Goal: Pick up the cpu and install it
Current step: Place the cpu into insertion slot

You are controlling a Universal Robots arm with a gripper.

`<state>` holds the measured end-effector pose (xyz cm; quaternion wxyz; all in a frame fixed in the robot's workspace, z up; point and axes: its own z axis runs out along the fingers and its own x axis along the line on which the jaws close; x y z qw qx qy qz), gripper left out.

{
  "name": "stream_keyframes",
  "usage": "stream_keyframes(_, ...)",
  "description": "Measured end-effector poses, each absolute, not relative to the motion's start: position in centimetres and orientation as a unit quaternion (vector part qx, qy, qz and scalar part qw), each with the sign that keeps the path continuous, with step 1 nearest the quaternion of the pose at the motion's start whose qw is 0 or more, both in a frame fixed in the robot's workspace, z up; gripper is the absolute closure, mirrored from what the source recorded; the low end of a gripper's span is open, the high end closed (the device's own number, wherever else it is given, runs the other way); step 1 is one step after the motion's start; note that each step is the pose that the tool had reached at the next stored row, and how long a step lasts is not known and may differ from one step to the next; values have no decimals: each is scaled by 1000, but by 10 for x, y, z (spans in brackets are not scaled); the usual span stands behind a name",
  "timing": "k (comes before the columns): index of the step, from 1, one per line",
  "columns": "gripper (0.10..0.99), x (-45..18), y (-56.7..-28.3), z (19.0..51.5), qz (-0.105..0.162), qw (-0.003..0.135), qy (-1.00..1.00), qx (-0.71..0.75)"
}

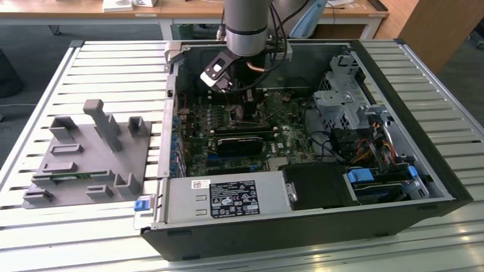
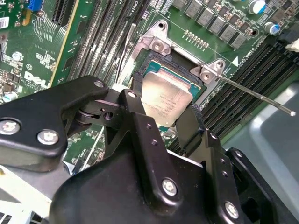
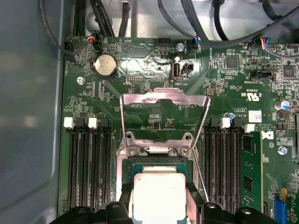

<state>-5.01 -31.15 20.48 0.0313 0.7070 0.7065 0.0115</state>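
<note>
Inside an open computer case [image 1: 302, 232], claw [image 2: 162, 112] clenched on the cpu [image 2: 164, 93], over the bare socket [image 2: 156, 59]; latch lever [image 2: 252, 91] swung aside

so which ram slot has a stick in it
The outermost slot beside the blue connector: it holds a green memory stick, the other black slots are empty.

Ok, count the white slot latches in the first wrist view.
4. Two latches sit side by side on one side of the socket, two on the other, by the memory stick. The gripper may hide more.
</note>
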Motion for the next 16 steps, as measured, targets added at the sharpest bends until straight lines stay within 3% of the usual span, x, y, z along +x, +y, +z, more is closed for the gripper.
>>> stream_keyframes(16,553,-50,-312,195,12,31,706,708)
